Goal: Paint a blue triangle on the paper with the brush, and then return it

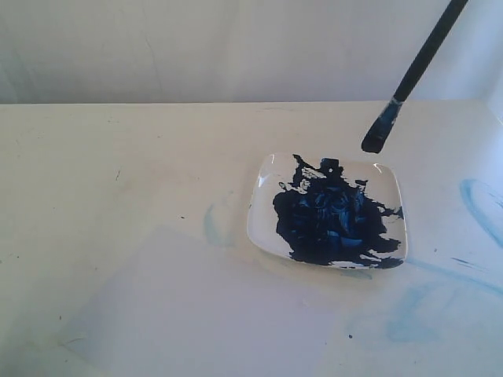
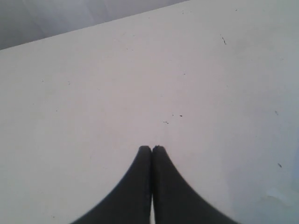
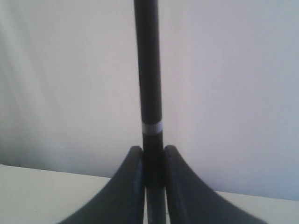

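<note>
The brush (image 1: 420, 63) slants down from the upper right in the exterior view, its black handle ending in a pale ferrule and a dark bristle tip (image 1: 375, 141). The tip hangs in the air just beyond the plate's far right corner. In the right wrist view my right gripper (image 3: 153, 151) is shut on the brush handle (image 3: 148, 70). The paper (image 1: 196, 314) lies flat at the lower left, pale and slightly translucent. No blue triangle shows on it. My left gripper (image 2: 152, 148) is shut with nothing in it, over bare table. Neither gripper shows in the exterior view.
A white square plate (image 1: 256, 221) smeared with thick dark blue paint (image 1: 330, 220) sits right of the middle, beside the paper's far right corner. Faint light-blue smears (image 1: 479, 203) mark the table at the right and by the plate's left edge (image 1: 212, 224). A pale wall stands behind.
</note>
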Tool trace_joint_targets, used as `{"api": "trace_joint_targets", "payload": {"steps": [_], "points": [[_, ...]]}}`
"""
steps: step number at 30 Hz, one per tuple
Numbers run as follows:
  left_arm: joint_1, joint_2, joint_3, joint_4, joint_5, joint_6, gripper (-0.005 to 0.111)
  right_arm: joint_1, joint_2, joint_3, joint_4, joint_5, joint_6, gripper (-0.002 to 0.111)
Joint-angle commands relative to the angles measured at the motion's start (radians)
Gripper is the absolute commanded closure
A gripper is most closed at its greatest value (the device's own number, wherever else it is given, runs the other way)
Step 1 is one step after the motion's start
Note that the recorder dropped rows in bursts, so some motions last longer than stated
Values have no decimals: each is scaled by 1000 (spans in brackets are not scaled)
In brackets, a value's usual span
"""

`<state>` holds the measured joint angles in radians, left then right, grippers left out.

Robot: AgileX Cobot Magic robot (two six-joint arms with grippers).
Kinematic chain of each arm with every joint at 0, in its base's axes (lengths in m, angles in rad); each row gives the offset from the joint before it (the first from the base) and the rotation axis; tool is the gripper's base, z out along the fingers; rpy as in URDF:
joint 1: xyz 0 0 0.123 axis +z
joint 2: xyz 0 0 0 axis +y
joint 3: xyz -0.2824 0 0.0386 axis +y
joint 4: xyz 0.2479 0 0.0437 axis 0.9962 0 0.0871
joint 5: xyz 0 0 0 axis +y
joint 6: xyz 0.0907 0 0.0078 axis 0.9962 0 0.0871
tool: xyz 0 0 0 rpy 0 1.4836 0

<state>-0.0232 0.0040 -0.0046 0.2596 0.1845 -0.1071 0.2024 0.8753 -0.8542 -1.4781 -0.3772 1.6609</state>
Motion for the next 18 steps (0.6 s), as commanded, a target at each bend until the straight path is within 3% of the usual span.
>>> {"api": "trace_joint_targets", "payload": {"steps": [1,8,11,16,18], "points": [[3,-4,5,18,-13,14,107,-2,5,5,0,-11,10,108],[3,-4,5,18,-82,39,107,-2,5,5,0,-54,10,108],[3,-4,5,18,-335,37,107,-2,5,5,0,-47,10,108],[3,-4,5,18,-644,34,107,-2,5,5,0,-35,10,108],[3,-4,5,14,-847,25,107,-2,5,5,0,-37,10,108]]}}
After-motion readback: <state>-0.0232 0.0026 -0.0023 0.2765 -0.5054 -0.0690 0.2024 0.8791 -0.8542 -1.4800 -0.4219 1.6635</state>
